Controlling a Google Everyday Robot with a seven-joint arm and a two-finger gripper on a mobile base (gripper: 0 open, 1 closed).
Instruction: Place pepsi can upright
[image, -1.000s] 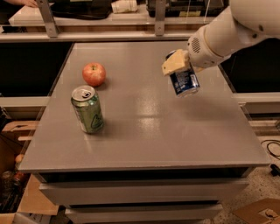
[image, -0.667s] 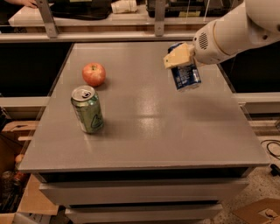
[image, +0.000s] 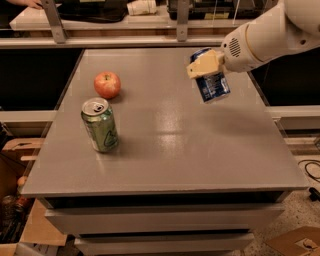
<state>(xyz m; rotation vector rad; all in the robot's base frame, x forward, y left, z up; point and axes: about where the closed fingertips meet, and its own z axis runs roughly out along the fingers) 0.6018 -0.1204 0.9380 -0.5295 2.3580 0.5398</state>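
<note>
The pepsi can (image: 213, 86) is dark blue with white markings. It hangs in the air above the right side of the grey table (image: 170, 150), tilted slightly, with its lower end clear of the surface. My gripper (image: 206, 65) comes in from the upper right on a white arm (image: 265, 37). Its tan fingers (image: 202, 64) are shut on the can's upper part, with the top end showing above them.
A green can (image: 100, 125) stands upright on the left side of the table. A red apple (image: 107, 84) lies behind it. A shelf with rails (image: 150, 20) runs along the back. Cardboard boxes (image: 20, 220) sit on the floor at left.
My gripper has lifted the pepsi can a little higher and further back over the right side of the table. The green can and apple have not moved.
</note>
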